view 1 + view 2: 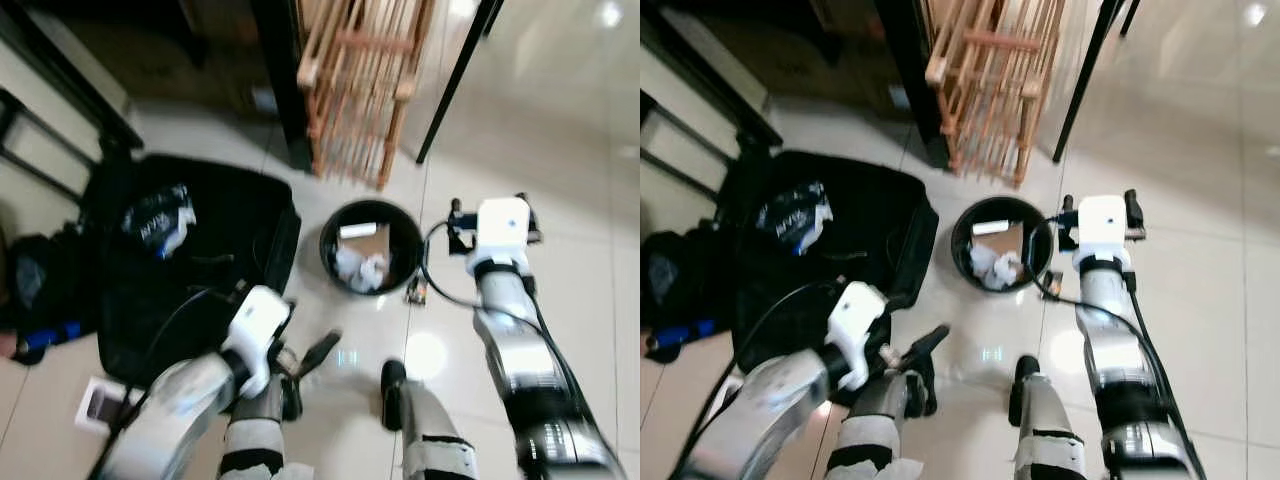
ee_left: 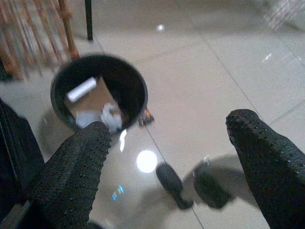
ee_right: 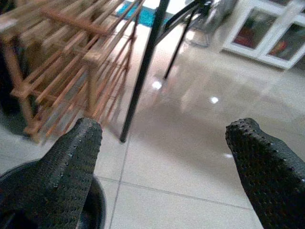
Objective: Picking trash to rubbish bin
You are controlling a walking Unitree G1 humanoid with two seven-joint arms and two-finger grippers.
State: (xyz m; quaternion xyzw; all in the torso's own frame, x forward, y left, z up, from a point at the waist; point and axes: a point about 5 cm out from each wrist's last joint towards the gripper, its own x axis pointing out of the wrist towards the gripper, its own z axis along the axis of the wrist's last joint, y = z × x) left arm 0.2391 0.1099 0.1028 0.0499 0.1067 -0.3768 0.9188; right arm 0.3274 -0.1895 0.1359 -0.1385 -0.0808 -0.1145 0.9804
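A black bin (image 1: pixel 372 246) stands on the pale tiled floor (image 1: pixel 580 160), just in front of a wooden rack (image 1: pixel 360 80). Inside it lie crumpled white paper (image 1: pixel 360 268), a piece of cardboard (image 2: pixel 95 98) and a white roll (image 2: pixel 82 89). A small wrapper (image 1: pixel 416 291) lies on the floor, touching or just beside the bin's right side. The right gripper (image 3: pixel 167 162) hangs above the floor just right of the bin, its fingers spread wide and empty. The left gripper (image 2: pixel 167 162) is low and nearer the robot, left of the bin, fingers likewise spread with nothing between them. An open black suitcase (image 1: pixel 200 270) lies to the left, with a printed bag (image 1: pixel 158 218) on it.
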